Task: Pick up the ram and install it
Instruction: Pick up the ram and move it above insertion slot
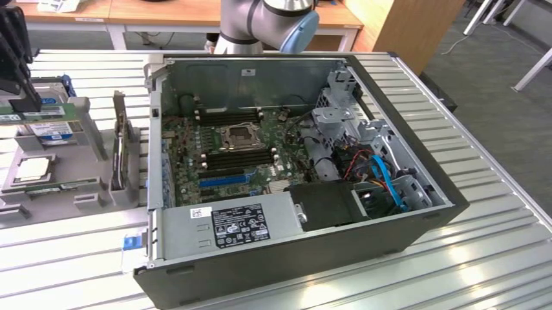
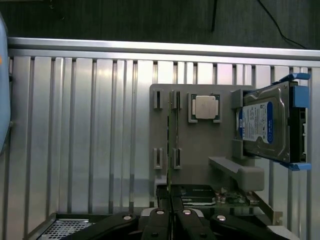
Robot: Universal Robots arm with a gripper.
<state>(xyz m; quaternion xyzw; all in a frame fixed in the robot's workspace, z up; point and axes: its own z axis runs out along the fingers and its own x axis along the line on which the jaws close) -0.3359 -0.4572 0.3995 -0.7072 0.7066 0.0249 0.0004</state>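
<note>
A grey robot arm with a pale blue joint cap (image 1: pixel 263 19) reaches in at the far side of a ribbed aluminium table (image 1: pixel 483 258). On the table an open dark-grey computer case (image 1: pixel 302 265) lies on its side. In the wrist view the black two-fingered gripper (image 2: pixel 170 215) has its jaws drawn narrow. The ram (image 2: pixel 168 150), a long thin green circuit-board stick, is seen edge-on as a slim line running out from between the fingertips. It looks pinched in the grip and clear of the grey plastic parts holder (image 2: pixel 200 145) beneath it. That holder carries a square silver processor chip (image 2: pixel 205 106) and a silver hard drive with a blue label (image 2: pixel 267 125) standing on edge. In the exterior view the holder sits just beside the case, on the exterior view's left. Inside the case, the green motherboard (image 1: pixel 185 177) shows long black memory slots (image 1: pixel 237 158) lying in rows near the processor socket. The step in hand appears to be the carry from holder to case. Doing it well probably means a steady pinch, since so thin a board could twist or slip between the pads. It likely also means an unhurried path high enough to pass over the case wall. The stick should stay plumb, with its long edge in line with the slots. Which way the board's notch faces cannot be told.
</note>
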